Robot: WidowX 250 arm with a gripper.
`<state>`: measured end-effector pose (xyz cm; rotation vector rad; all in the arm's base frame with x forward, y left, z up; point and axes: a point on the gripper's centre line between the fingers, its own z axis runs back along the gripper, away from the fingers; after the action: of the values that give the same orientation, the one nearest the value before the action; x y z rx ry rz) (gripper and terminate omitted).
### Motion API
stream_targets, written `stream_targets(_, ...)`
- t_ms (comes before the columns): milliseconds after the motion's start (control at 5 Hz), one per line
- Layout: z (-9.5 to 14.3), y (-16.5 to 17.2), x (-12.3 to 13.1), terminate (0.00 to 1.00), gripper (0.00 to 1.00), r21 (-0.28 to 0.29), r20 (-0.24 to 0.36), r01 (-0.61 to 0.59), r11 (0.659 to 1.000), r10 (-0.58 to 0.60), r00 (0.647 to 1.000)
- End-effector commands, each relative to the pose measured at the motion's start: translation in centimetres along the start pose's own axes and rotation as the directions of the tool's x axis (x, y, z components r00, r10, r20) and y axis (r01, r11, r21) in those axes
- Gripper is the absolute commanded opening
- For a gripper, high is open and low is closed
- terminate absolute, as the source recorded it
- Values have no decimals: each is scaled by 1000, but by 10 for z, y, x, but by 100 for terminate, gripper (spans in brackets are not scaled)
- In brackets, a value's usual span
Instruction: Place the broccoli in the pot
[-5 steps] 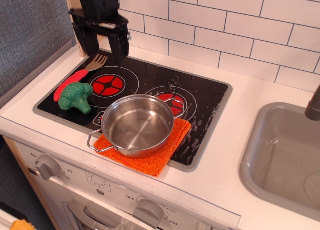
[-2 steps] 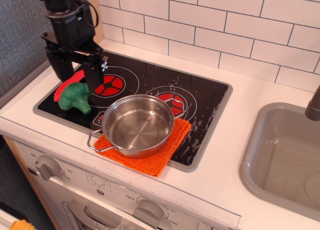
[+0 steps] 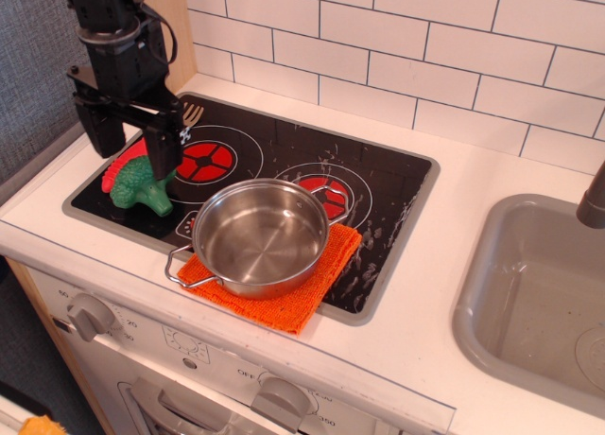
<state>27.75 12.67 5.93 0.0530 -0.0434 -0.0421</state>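
One black robot gripper (image 3: 132,149), jaws spread wide, straddles the bumpy green plastic broccoli (image 3: 142,185) beside the shiny round steel pot (image 3: 261,234), grasping nothing.

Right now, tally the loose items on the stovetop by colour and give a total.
Green: 1, the broccoli
Silver: 1, the pot
Orange: 1, the cloth under the pot
Red and silver: 1, the fork, largely hidden behind the gripper
Total: 4
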Motion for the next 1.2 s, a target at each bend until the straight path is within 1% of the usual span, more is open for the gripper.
stream_targets(0, -6, 21, 4, 0, 100, 35, 10, -64, 997, 63, 998)
stream_targets(200, -17, 14, 3, 0, 100, 29, -17, -58, 998, 58, 998)
stream_targets(600, -25, 1, 2, 0, 100, 24, -27, -42, 999, 42, 999)
stream_targets(800, -31, -2, 4, 0, 0, 14, -29, -40, 999, 40, 999)
stream_targets(1000, -29, -3, 6, 0, 0, 12, -29, -32, 999, 32, 999)
